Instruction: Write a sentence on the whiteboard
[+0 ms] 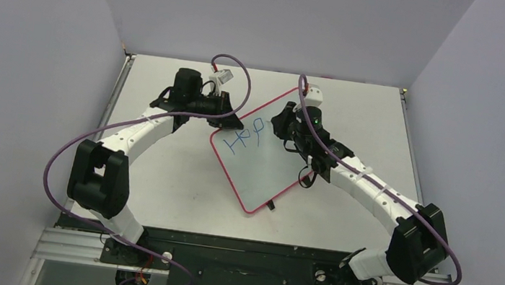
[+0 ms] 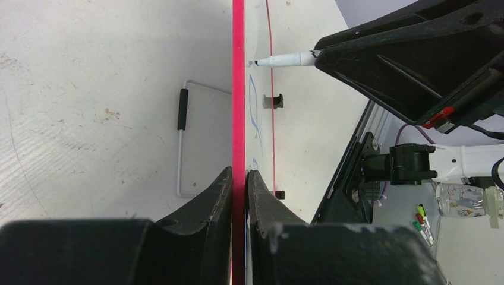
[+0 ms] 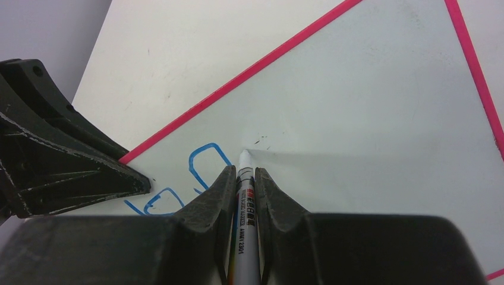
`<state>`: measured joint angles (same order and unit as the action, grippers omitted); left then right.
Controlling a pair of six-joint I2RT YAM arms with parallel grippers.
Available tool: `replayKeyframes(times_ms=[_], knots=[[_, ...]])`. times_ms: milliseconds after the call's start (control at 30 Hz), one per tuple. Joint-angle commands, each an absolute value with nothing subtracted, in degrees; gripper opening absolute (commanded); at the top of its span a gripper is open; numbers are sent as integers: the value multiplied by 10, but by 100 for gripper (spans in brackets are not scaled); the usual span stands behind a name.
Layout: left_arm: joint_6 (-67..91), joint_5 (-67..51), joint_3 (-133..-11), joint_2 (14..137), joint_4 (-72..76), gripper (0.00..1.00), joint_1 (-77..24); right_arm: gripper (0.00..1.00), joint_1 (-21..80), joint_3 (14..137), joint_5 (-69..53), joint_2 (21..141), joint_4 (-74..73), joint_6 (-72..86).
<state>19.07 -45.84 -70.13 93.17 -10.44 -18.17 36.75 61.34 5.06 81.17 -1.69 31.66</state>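
Clamping marker, right claw, wrist view.

Light is bright, even and diffuse, falling from above. In the overhead view the table carries only faint, soft-edged shadows under the arms, and the walls take a cool lilac tint. In the right wrist view the marker throws a pale grey shadow from its tip across the glossy whiteboard. Close to each lens, the left claw and right claw appear as dark, slightly soft masses with little detail.
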Motion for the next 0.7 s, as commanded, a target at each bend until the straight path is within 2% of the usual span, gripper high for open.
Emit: replayKeyframes(times_ms=[0,667], knots=[[161,-473,-714,911,-86,0,-187,0,366,623,48,824,18,322],[159,-472,-715,911,-88,0,-186,0,348,634,90,833,2,311]])
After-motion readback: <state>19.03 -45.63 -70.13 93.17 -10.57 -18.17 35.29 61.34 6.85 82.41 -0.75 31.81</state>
